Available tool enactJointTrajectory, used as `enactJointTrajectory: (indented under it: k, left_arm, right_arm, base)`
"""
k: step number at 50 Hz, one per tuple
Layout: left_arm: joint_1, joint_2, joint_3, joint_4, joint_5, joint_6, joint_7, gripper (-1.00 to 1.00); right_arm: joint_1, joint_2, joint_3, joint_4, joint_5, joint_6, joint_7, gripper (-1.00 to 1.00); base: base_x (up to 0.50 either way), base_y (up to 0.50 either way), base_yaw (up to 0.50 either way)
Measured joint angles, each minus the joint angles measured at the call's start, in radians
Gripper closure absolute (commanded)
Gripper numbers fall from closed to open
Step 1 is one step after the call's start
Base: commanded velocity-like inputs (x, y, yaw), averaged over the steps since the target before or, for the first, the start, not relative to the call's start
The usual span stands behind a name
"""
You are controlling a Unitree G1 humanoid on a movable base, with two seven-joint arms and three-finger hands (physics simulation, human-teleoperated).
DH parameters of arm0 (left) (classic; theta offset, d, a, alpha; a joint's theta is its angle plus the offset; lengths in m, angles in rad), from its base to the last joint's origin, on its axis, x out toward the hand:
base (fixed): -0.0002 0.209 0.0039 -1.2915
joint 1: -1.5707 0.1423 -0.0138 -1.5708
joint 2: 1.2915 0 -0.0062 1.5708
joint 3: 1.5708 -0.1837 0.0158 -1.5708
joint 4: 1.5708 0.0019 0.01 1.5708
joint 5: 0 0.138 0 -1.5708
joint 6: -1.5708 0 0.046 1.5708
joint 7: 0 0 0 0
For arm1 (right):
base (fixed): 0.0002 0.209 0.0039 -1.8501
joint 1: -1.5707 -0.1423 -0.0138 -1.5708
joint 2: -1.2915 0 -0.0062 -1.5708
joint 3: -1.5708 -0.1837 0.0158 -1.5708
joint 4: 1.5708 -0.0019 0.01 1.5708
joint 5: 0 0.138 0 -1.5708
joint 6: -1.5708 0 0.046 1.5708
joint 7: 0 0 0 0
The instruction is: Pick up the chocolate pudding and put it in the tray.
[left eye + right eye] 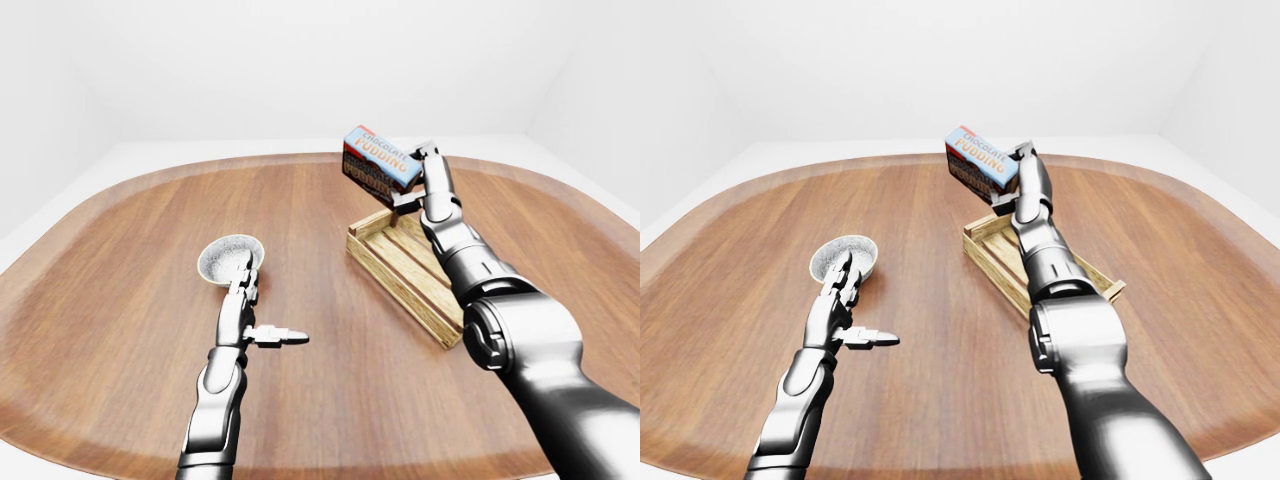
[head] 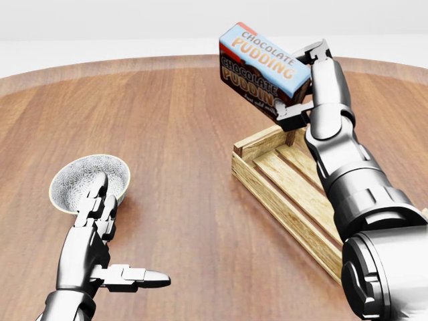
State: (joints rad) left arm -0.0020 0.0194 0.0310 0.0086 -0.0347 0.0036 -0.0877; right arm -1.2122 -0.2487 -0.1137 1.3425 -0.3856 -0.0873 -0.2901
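Observation:
The chocolate pudding box (image 2: 263, 69), blue on top and dark brown on the side, is held tilted in the air by my right hand (image 2: 302, 79), whose fingers close round its right end. It hangs just above the upper left corner of the wooden slatted tray (image 2: 284, 190), without touching it. My left hand (image 2: 117, 247) is open and empty, fingers stretched out, low at the left of the head view, just below a bowl.
A small patterned grey bowl (image 2: 79, 180) stands on the wooden table (image 1: 120, 330) at the left, right above my left hand's fingertips. My right forearm (image 2: 361, 200) lies over the tray's right part. White walls stand beyond the table.

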Motion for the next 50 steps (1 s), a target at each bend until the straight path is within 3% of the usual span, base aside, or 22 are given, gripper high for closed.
enactJointTrajectory:
  k: [50]
  left_arm:
    - [0.003, -0.001, -0.002, -0.002, 0.004, 0.0, -0.001, -1.0]
  right_arm:
    - [0.145, -0.085, -0.029, 0.011, 0.002, 0.0, -0.018, 1.0]
  base:
    - [0.0, 0.0, 0.0]
